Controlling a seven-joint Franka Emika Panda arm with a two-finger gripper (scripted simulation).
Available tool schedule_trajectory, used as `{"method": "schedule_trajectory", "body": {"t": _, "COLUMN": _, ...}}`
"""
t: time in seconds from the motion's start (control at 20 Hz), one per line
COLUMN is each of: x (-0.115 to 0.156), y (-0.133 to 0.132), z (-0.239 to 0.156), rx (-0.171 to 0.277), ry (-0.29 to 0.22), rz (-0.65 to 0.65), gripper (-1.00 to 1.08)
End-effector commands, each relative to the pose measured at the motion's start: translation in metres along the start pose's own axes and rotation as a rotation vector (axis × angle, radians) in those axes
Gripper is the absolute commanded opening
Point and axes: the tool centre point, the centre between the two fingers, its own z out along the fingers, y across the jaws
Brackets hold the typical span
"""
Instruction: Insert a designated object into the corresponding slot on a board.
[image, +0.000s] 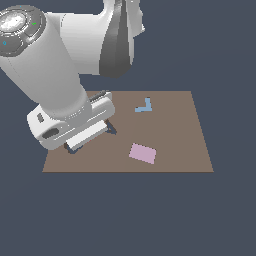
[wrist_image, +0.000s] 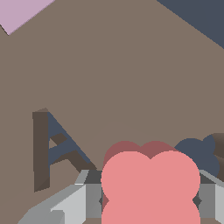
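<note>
The designated object (wrist_image: 148, 183), a coral-red flower-like block with rounded lobes, fills the space between the grey fingers (wrist_image: 76, 203) in the wrist view. My gripper (wrist_image: 151, 199) is shut on it. Directly beside the block, dark navy rounded lobes of the slot (wrist_image: 199, 155) show in the brown board (wrist_image: 131, 65); the block and a finger hide the rest of it. In the exterior view the gripper (image: 91, 138) sits low over the board (image: 175, 140) near its left end, and the hand hides the block and part of the slot.
A dark letter-A-shaped cutout (wrist_image: 52, 148) lies on the other side of the held block from the slot. A pale pink rectangle (image: 142, 153) (wrist_image: 22, 11) lies near the board's middle front, and a small blue L-shaped piece (image: 144, 106) sits farther back.
</note>
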Motion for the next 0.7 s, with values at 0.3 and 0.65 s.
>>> {"method": "schedule_trajectory", "body": {"t": 0.3, "x": -0.002, "y": 0.037, "z": -0.001, "rx": 0.000, "ry": 0.000, "rz": -0.132, "gripper": -1.00}}
{"method": "schedule_trajectory", "body": {"t": 0.65, "x": 0.000, "y": 0.051, "z": -0.001, "rx": 0.000, "ry": 0.000, "rz": -0.184, "gripper": -1.00}}
